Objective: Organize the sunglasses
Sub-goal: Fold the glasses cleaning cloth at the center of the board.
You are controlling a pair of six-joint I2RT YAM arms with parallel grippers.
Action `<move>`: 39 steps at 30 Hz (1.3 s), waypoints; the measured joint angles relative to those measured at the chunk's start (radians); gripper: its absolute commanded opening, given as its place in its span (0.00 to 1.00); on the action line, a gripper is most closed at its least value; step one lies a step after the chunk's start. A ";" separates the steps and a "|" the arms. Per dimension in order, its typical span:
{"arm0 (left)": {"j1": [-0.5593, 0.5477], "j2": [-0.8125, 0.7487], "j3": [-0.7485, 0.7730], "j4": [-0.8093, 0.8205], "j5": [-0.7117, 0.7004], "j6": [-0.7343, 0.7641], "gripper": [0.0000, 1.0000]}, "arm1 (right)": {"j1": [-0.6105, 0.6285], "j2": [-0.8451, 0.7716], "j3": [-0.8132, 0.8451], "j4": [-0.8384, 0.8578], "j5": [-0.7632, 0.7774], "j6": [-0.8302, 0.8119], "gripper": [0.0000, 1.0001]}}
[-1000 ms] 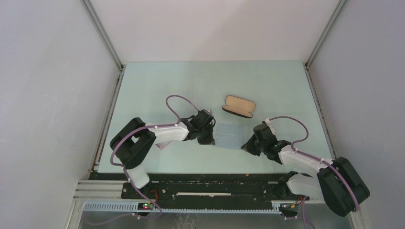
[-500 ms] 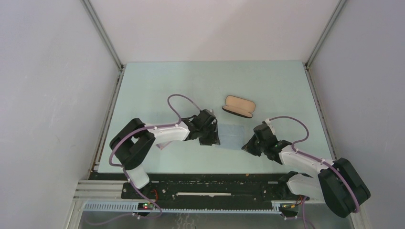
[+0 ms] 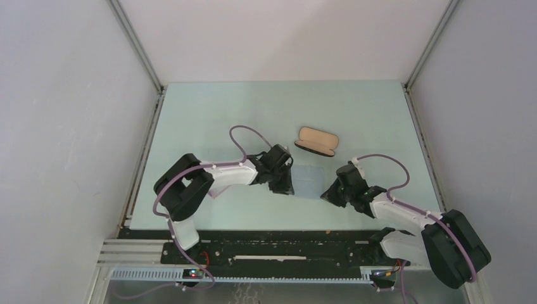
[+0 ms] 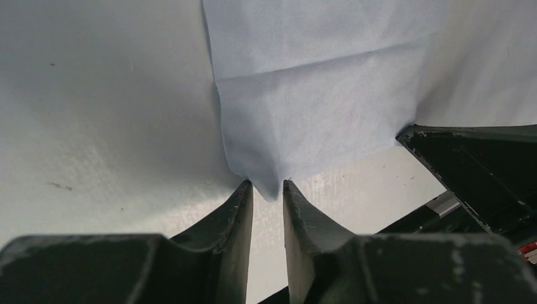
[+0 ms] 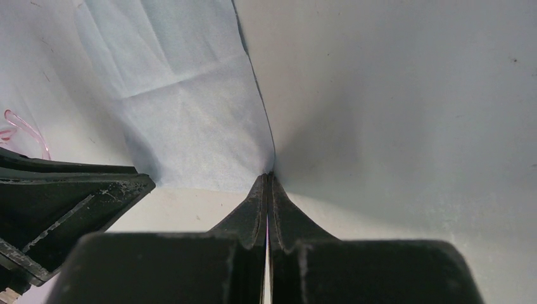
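I see the table [image 3: 209, 114] from above with both arms bent in toward its middle. The light blue cloth [image 3: 308, 180] lies between them, and each end of it is partly covered by a gripper. The black case [image 3: 316, 140] sits open beyond the cloth, tan lining up, apart from both arms.

From the top view I can pick out only a pink part of the sunglasses, just below the left forearm; the left arm covers the rest. They also show in the right wrist view. There a thin pink loop of the sunglasses [image 5: 12, 130] shows at the left edge, cut off by the frame, on the table just past the cloth. That puts them beside the left gripper [image 4: 266, 187] and well away from the right gripper [image 5: 269, 176]. Neither gripper touches them.

The left fingers stand a narrow gap apart, with one cloth corner dipping between their tips. I cannot tell whether they touch it. The right fingers are pressed tight together with the opposite cloth corner running into their tips, and the fabric there rises off the table.
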State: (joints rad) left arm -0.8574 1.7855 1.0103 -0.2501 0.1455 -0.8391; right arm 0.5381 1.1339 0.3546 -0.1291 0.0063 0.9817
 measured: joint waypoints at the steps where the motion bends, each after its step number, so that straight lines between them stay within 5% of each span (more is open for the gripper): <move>1: 0.000 0.004 0.004 0.001 0.001 0.000 0.26 | -0.001 0.000 0.000 0.000 0.000 0.000 0.00; 8: 0.000 0.007 0.007 -0.012 -0.014 0.001 0.00 | -0.006 -0.003 0.000 -0.002 0.000 -0.008 0.00; 39: 0.067 0.006 0.135 -0.076 -0.028 0.035 0.00 | -0.090 -0.005 0.080 -0.003 -0.045 -0.058 0.00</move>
State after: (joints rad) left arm -0.7906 1.7916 1.1450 -0.3264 0.1173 -0.8040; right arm 0.4484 1.1286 0.4343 -0.1318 -0.0387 0.9237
